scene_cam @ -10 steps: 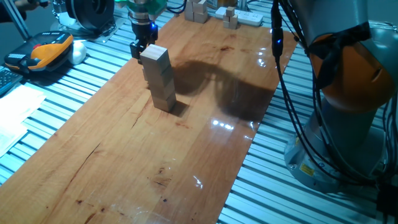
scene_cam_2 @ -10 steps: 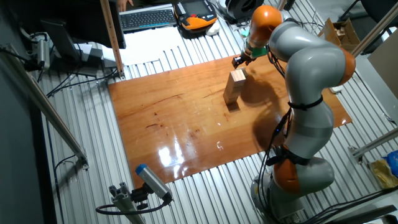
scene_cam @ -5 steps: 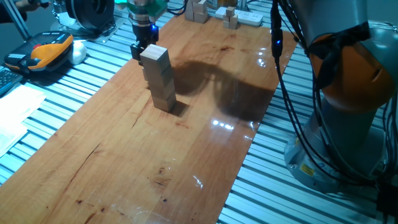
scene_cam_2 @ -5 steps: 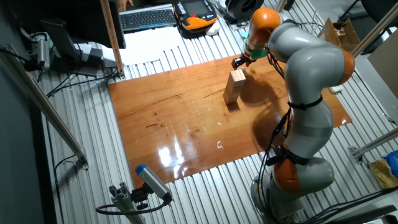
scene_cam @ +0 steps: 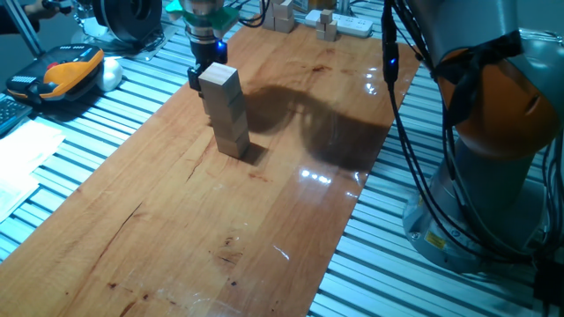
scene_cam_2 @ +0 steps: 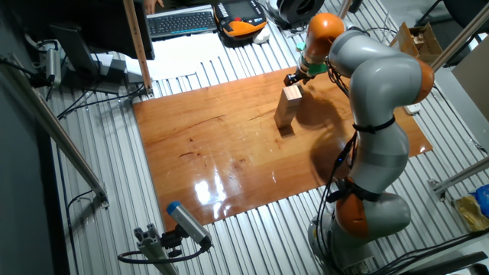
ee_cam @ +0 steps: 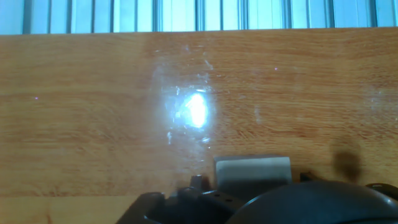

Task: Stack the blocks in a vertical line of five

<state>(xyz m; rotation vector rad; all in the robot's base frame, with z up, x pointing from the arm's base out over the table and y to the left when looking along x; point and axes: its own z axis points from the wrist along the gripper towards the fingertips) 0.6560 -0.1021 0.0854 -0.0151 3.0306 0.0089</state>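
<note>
1. Pale bare-wood blocks [scene_cam: 225, 110] stand as one upright stack, seams faint, on the desk [scene_cam: 176, 220], leaning slightly.
2. Stack sits near the desk's middle.
3. Gripper [scene_cam: 204, 72] hangs just behind the top block; since before it has edged slightly down.
4. Whether the jaws are parted: yes.
</note>
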